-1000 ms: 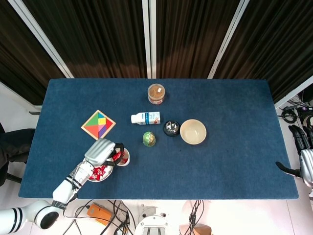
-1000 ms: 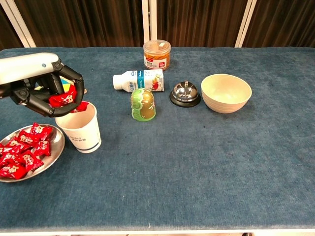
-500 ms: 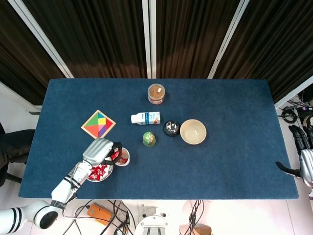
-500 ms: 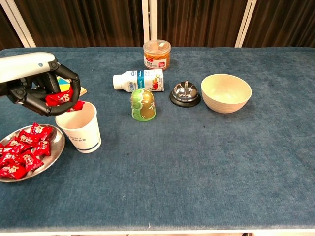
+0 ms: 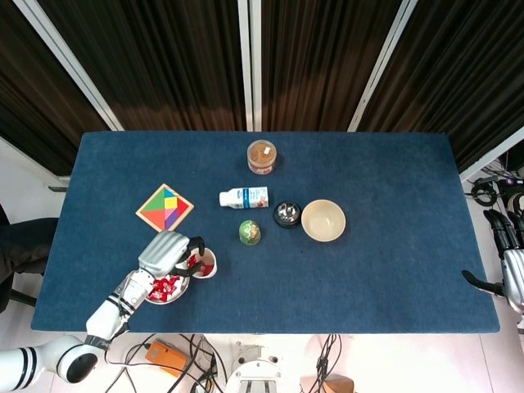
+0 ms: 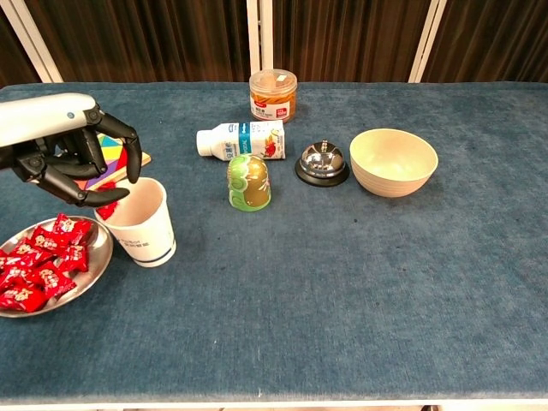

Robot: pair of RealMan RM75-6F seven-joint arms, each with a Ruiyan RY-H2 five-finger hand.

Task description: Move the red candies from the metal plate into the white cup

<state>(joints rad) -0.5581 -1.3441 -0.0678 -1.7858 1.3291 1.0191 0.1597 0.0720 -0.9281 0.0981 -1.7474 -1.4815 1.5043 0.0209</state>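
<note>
left hand (image 6: 73,158) hovers with fingers partly open, releasing a red candy, just above the white cup (image 6: 139,222); the metal plate (image 6: 92,268) of red candies (image 6: 43,261) lies beside the cup, toward the table's near edge.

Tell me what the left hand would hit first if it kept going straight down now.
Most likely the white cup: the left hand hangs partly open just above the cup's rim, fingertips aimed mostly sideways over its mouth. Depth is uncertain, so they might instead graze the near rim or the metal plate beside it.

Blue table (image 6: 360,291): plate (image 6: 96,267), cup (image 6: 141,227), bowl (image 6: 394,163), bell (image 6: 322,163)
</note>
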